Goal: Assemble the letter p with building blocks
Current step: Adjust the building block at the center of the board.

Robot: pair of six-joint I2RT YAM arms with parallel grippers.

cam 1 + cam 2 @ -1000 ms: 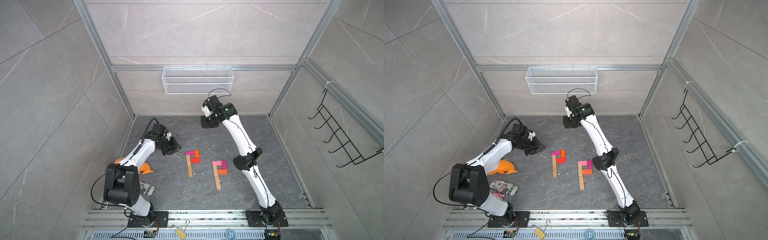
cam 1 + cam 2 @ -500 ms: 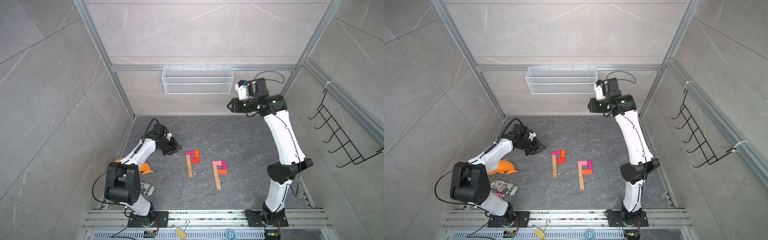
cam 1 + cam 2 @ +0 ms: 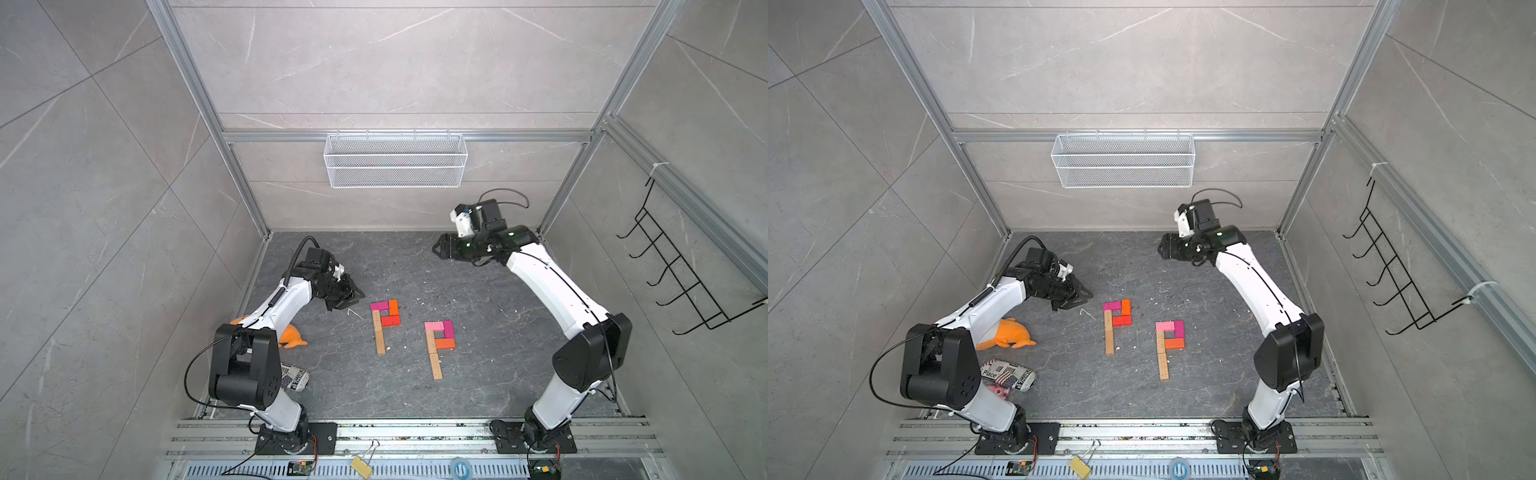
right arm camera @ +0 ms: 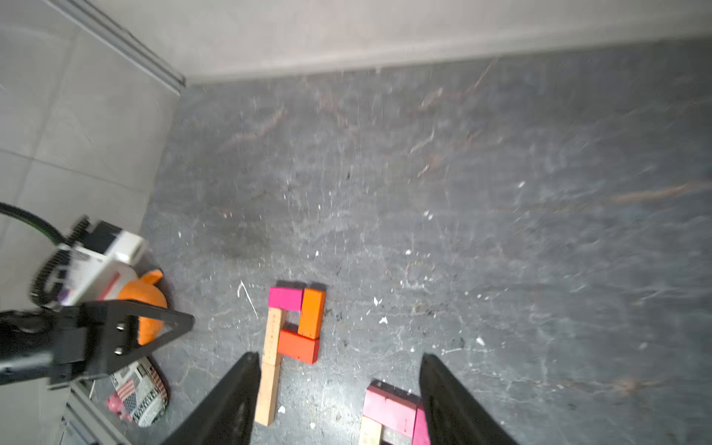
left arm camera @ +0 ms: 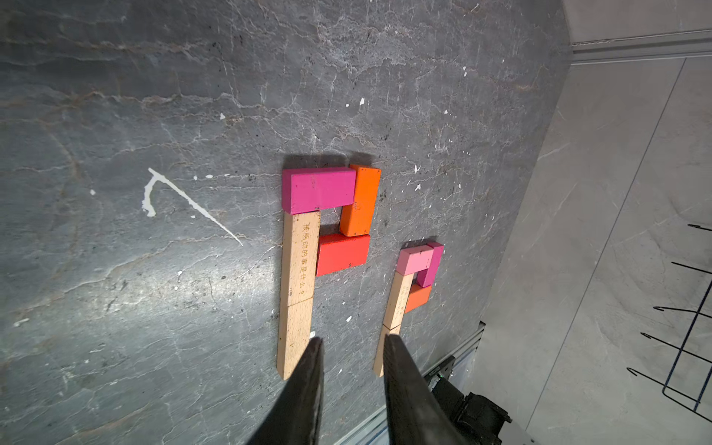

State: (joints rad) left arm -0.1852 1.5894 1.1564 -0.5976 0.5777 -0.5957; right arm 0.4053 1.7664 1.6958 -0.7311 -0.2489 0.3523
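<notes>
Both letter p [image 5: 300,269] builds mid-frame look done. Left gripper [image 5: 352,341] slightly apart, right gripper [image 4: 339,356] wide, both empty. Bring the right gripper down and left, back toward the blocks

Two flat figures lie side by side on the dark floor [image 3: 478,299], apart, stems parallel. The first letter p [image 3: 383,322], toward the robot's left and slightly further back, has a stem of two tan bars [image 3: 379,338] laid end to end (the upper one carries printed characters), a magenta bar [image 3: 379,306] across the top, an orange bar [image 3: 393,307] down the side and a red bar [image 3: 390,320] closing the loop. The second letter p [image 3: 436,343] has a tan stem [image 3: 434,359], seemingly also two bars, a light pink top bar [image 3: 433,326], a magenta side bar [image 3: 448,328] and an orange bottom bar [image 3: 445,343]
</notes>
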